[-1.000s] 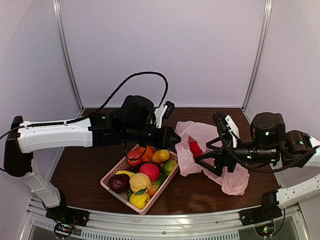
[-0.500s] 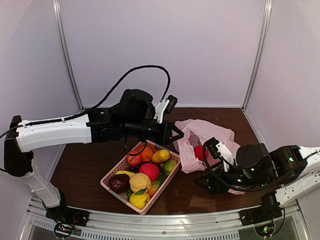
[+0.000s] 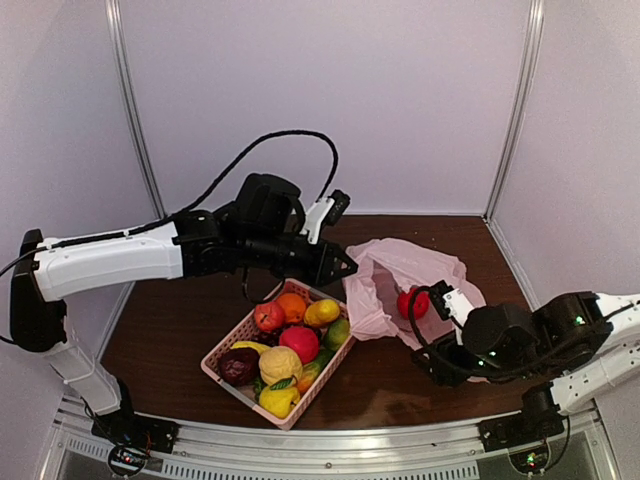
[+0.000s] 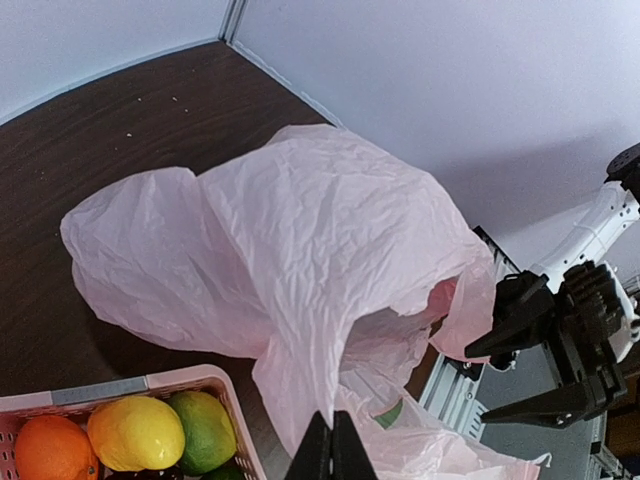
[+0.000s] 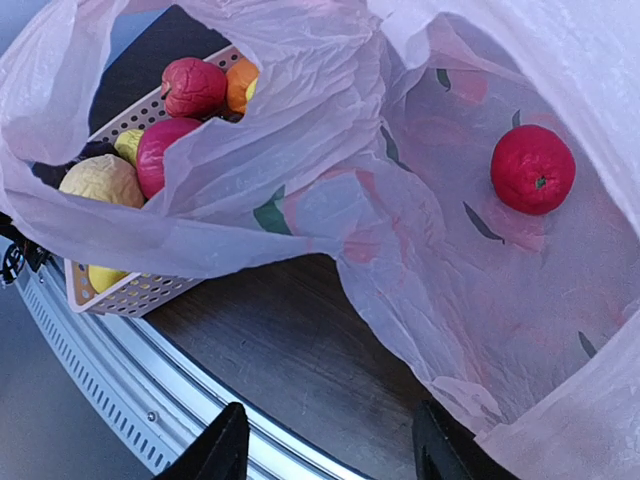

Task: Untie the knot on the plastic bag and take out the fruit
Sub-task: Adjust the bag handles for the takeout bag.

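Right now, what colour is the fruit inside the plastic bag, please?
The fruit is red, clearest in the right wrist view.

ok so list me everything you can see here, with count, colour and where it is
plastic bag: one, translucent pink, on the table right of the basket, mouth open
red apple: one, red, inside the bag
basket: one, pink lattice, near the table's front centre
basket fruits: at least seven, red, orange, yellow, green, pale yellow, piled in the basket
maroon fruit: one, dark maroon, basket's near left corner
table: one, dark brown wood, under everything
left gripper: one, black, shut on a fold of the bag, holding it up
right gripper: one, black, open, low by the bag's mouth
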You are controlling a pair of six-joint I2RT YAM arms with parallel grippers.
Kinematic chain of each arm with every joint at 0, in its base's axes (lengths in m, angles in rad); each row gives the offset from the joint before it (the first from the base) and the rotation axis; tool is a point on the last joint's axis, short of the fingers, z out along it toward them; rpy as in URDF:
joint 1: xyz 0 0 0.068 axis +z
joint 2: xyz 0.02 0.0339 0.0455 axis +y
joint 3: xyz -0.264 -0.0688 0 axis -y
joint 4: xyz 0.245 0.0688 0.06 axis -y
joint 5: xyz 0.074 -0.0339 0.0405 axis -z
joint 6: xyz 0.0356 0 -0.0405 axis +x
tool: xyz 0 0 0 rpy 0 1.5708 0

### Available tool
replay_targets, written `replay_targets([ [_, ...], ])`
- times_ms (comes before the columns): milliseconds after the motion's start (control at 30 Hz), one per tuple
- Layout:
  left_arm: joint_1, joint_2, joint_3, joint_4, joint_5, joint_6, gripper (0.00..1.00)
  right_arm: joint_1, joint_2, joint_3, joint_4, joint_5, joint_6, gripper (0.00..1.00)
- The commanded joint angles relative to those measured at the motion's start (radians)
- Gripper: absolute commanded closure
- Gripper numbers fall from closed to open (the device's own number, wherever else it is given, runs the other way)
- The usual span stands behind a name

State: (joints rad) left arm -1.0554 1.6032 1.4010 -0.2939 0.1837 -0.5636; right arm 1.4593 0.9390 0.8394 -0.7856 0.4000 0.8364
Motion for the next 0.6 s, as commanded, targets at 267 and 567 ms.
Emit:
replay_targets([
  [267, 0.015, -0.014, 0.004, -0.053, 0.11, 0.118, 1.0, -0.093, 0.057, 0.037, -0.063, 0.094, -0.093, 0.53],
  [567, 0.028, 0.006, 0.028, -0.048, 0.149, 0.086, 1.0, -0.102, 0.137, 0.035, 0.068, 0.011, -0.327, 0.58],
])
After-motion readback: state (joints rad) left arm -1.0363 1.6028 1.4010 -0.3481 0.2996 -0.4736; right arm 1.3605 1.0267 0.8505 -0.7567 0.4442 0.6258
